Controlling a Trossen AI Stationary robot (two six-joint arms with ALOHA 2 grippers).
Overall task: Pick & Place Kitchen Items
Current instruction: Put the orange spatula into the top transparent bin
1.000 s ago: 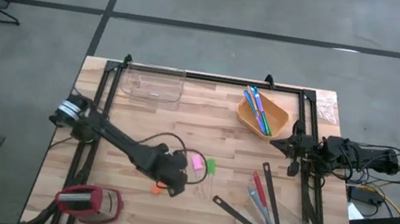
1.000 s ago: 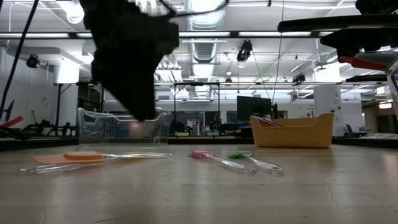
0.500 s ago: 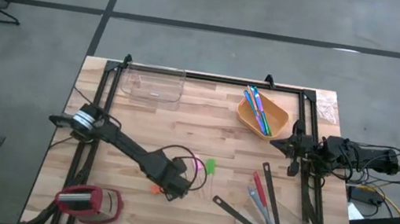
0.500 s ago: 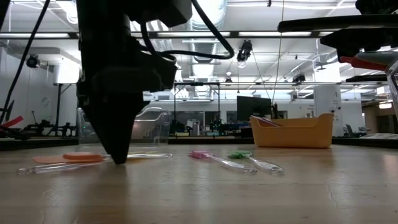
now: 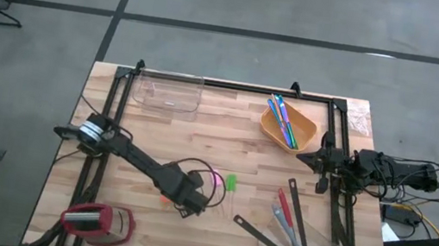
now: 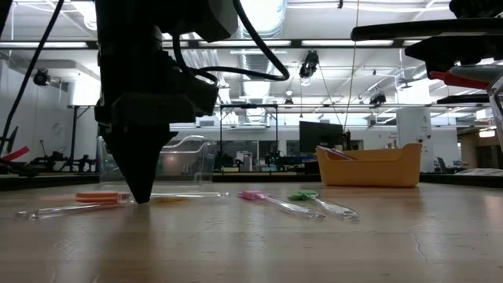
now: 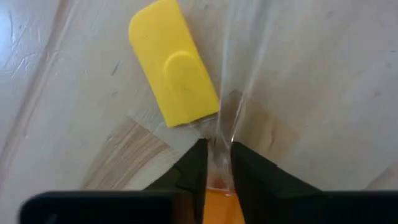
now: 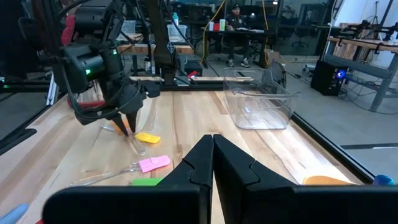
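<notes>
My left gripper [image 5: 186, 208] points straight down at the table's near left, its fingertips on the wood [image 6: 143, 198]. It is closing on a small spatula with an orange head [image 6: 98, 196] and a clear handle [image 7: 239, 68]. A yellow-headed spatula [image 7: 174, 68] lies flat right beside it. A pink piece [image 5: 216, 177] and a green piece [image 5: 231, 181] lie on the table a little farther right. My right gripper [image 5: 301, 159] hangs shut at the right edge, above the table. My left gripper is closing its two fingers around the clear handle where it meets the orange head [image 7: 219, 171]. The fingers [image 7: 198, 163] come from above, pointing down, and lie across the handle. The spatula lies along the table, its handle running away from the fingers.
An orange tub [image 5: 302, 140] with thin blue and green sticks stands at the far right, and a clear tub [image 5: 168, 93] at the far left. Long black spoons and a red-headed spatula [image 5: 291, 230] lie near right. A squat red-and-black object [image 5: 96, 222] sits at the near left corner.
My left gripper has come down from above the table until its tips reach the wood, tipping to point straight down. In the low view its tip has narrowed to a point on the orange spatula's handle. The orange head now shows thinner and slightly shifted.
</notes>
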